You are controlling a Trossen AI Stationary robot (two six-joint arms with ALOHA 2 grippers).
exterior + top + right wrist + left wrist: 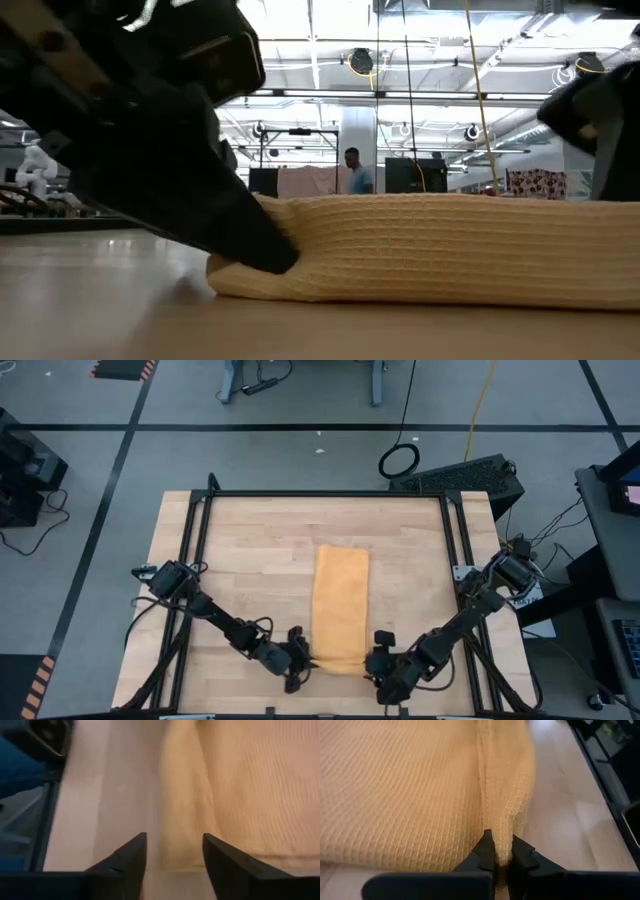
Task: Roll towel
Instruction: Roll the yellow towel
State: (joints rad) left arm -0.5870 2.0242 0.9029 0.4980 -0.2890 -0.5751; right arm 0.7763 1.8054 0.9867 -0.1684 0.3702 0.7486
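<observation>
Between the left claw's (pixel 502 865) pinched fingers (pixel 485 851) sits a raised fold of the towel (pixel 341 603), at its near left corner. Just across that near edge, the right claw (pixel 174 851) stands spread and holds nothing, its fingers (pixel 132 852) straddling bare worktop (pixel 250 550) and the towel's right corner. Beyond both claws the towel, folded into a narrow strip, runs away along the worktop's middle. Far behind, a person (pixel 354 170) stands in the room.

Robotics lab, taped concrete floor (pixel 300 450), ceiling trusses (pixel 420 95), equipment racks (pixel 415 175)
</observation>
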